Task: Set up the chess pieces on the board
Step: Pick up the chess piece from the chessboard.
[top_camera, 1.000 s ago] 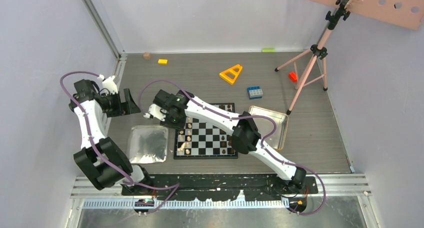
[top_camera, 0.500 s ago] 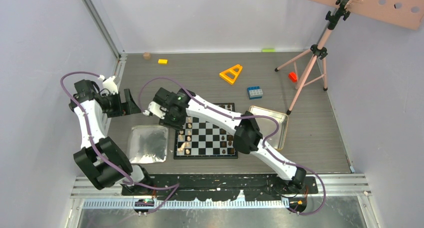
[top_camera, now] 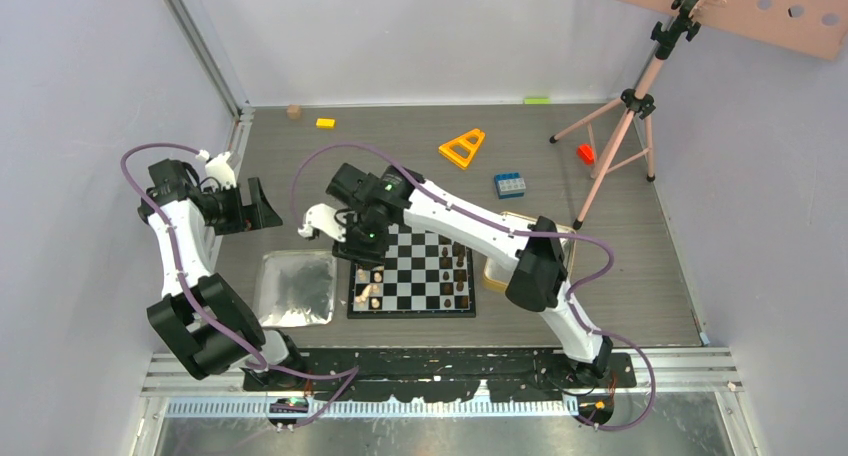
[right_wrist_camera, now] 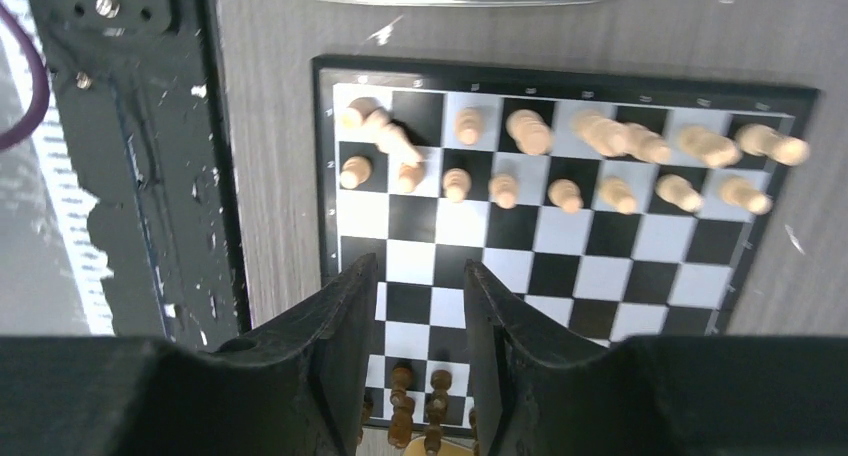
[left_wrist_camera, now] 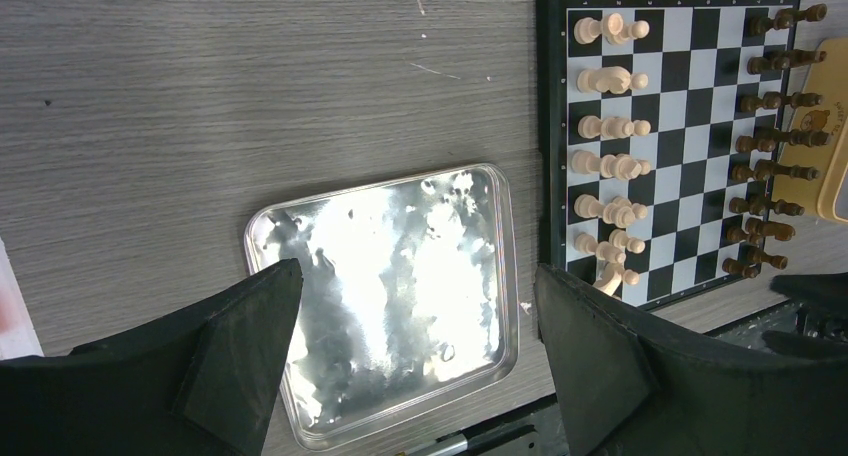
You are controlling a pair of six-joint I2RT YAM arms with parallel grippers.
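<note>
- Grey wood-grain table carries the board at its middle, just beside a silver tray.
- Right arm stretches across the board; the right gripper hangs above it, fingers narrowly apart and empty.
- Left gripper hovers wide over the table behind the tray.
- Light pieces and dark pieces line opposite edges, so setup looks nearly done.
- One corner piece leans; righting it seems next, with a careful pinch.

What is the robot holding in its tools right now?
Nothing. The left tool stands wide open and empty, and the right tool is open and empty over the board.
</note>
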